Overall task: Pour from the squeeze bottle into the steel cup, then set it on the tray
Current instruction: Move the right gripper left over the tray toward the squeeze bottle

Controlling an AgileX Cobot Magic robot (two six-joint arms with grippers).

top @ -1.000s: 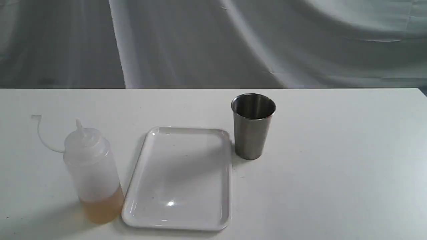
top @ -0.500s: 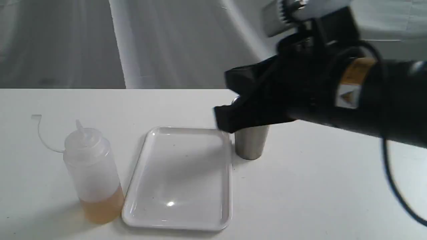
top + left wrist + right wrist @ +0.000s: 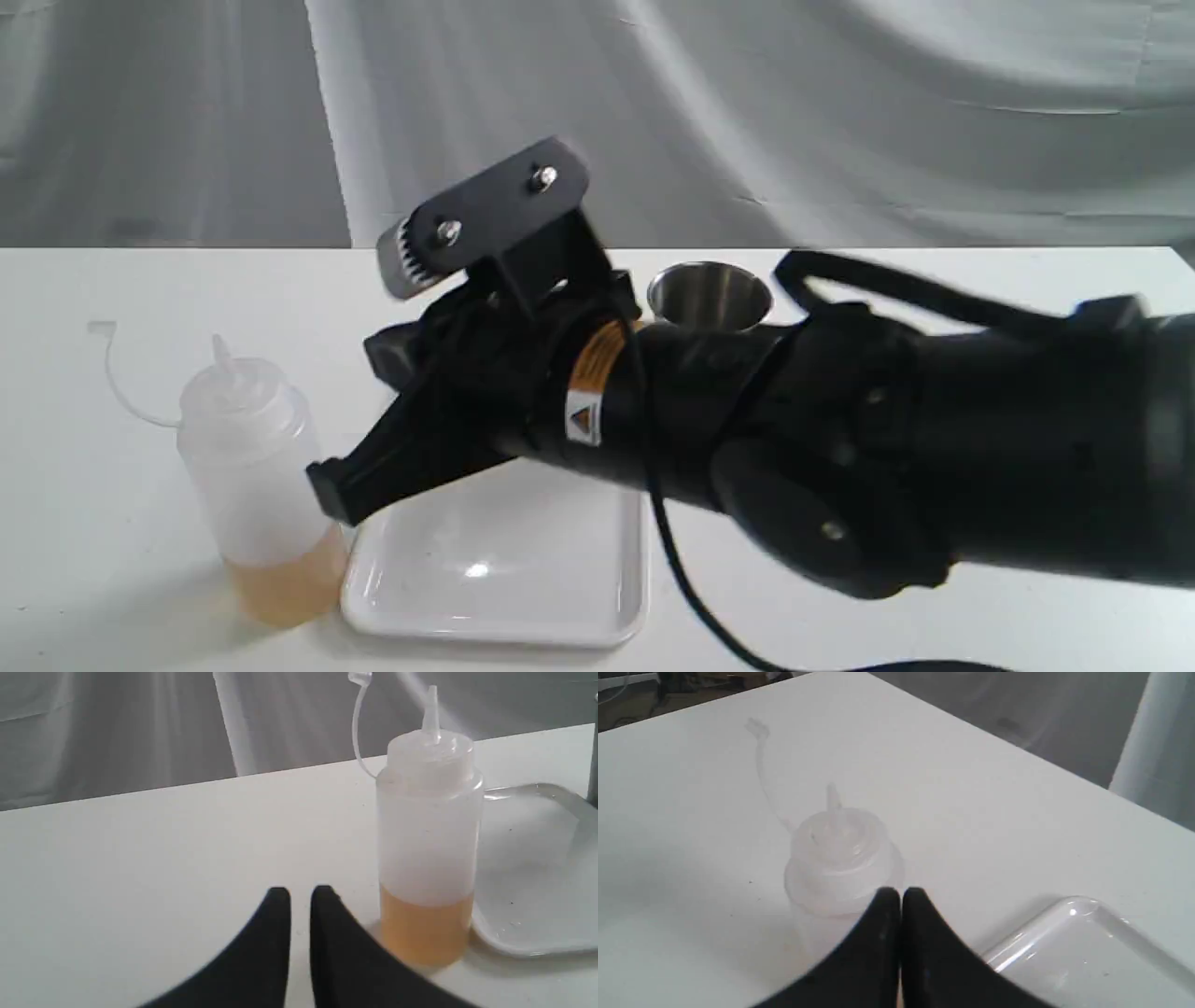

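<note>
The squeeze bottle [image 3: 247,448] stands upright at the left of the table, amber liquid in its bottom, cap strap arching off to the left. My right gripper [image 3: 327,495] is shut and empty, its tip just right of the bottle's lower body, over the tray's left edge. From the right wrist the bottle [image 3: 838,858] lies just beyond the gripper [image 3: 900,895]. The white tray [image 3: 523,569] is half covered by the arm. Only the steel cup's rim [image 3: 709,294] shows behind the arm. My left gripper [image 3: 300,893], fingers nearly together and empty, hangs short of the bottle [image 3: 427,835] and tray [image 3: 537,868].
The white table [image 3: 140,280] ends at a grey draped cloth [image 3: 653,93] behind. The right arm's thick black body [image 3: 887,448] spans the right half of the exterior view, and its cable [image 3: 681,579] trails down over the tray's right edge.
The right arm came in from the right, passed in front of the cup and swept left and down across the tray to the bottle. Bottle, tray and cup have not moved.
</note>
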